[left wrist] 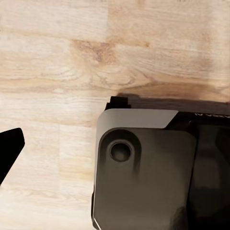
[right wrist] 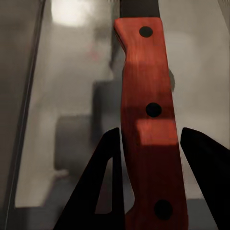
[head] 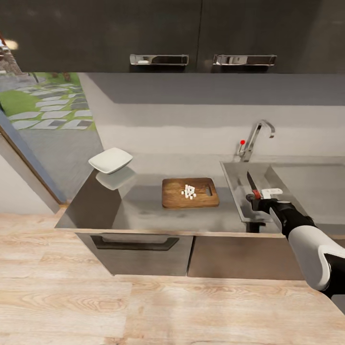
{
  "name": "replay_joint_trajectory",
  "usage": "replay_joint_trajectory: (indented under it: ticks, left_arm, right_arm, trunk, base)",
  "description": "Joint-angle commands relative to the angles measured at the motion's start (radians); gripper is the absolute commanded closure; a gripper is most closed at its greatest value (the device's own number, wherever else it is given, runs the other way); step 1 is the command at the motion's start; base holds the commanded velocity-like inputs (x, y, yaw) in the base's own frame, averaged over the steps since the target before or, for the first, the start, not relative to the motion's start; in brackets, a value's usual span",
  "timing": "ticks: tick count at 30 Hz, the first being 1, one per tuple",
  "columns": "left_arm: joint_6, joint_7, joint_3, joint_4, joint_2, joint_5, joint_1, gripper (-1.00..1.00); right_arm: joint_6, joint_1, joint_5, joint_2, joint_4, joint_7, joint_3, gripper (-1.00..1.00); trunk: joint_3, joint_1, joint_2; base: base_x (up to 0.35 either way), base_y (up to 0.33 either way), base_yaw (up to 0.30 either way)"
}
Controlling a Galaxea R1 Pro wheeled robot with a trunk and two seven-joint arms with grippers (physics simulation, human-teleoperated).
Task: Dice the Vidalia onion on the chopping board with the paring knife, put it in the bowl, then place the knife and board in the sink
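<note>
A grey kitchen countertop [head: 143, 211] is running under dark cabinets. The paring knife [head: 252, 184] is hanging over the sink's [head: 306, 184] basin, blade pointing away toward the tap, its handle pinched in the right gripper [head: 261, 199]. The diced onion [head: 189, 190] is sitting on the chopping board [head: 190, 192], left of that gripper; the bowl [head: 110, 159] is lying farther left. The left gripper's jaws are cropped, state unclear.

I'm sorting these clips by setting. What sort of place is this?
A simulated home kitchen: a steel sink with a tap, a grey countertop holding a chopping board, and dark wall cabinets above.
</note>
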Motion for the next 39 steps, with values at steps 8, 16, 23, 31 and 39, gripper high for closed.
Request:
replay_joint_trajectory:
  ticks: [8,16,23,31,39]
  left_arm:
    - [-0.007,0.001,-0.008,0.005,-0.001,0.008,-0.002,-1.0]
    - [-0.006,0.001,-0.008,0.005,0.001,0.008,-0.002,-1.0]
    - [-0.004,0.001,-0.008,0.005,0.001,0.008,-0.002,-1.0]
    - [-0.005,0.001,-0.008,0.005,0.001,0.008,-0.002,-1.0]
    - [-0.004,0.001,-0.008,0.005,0.002,0.008,-0.002,-1.0]
  right_arm:
    - [-0.012,-0.001,0.009,0.001,0.015,0.012,-0.007,1.0]
    - [-0.022,-0.001,0.01,0.001,0.04,0.009,-0.007,1.0]
    - [-0.026,-0.001,0.012,0.0,0.079,0.007,-0.008,1.0]
    - [-0.08,-0.001,0.012,-0.005,0.173,-0.009,-0.008,1.0]
    - [-0.091,-0.001,0.012,-0.027,0.208,-0.012,-0.01,1.0]
  trunk:
    - [-0.002,0.001,-0.002]
    - [-0.002,0.001,-0.002]
    - [-0.002,0.001,-0.002]
    - [-0.002,0.001,-0.002]
    - [-0.002,0.001,-0.002]
  base:
    - [0.216,0.0,0.0]
    - [0.11,0.0,0.0]
    - [0.001,0.0,0.0]
    - [0.0,0.0,0.0]
    - [0.032,-0.007,0.0]
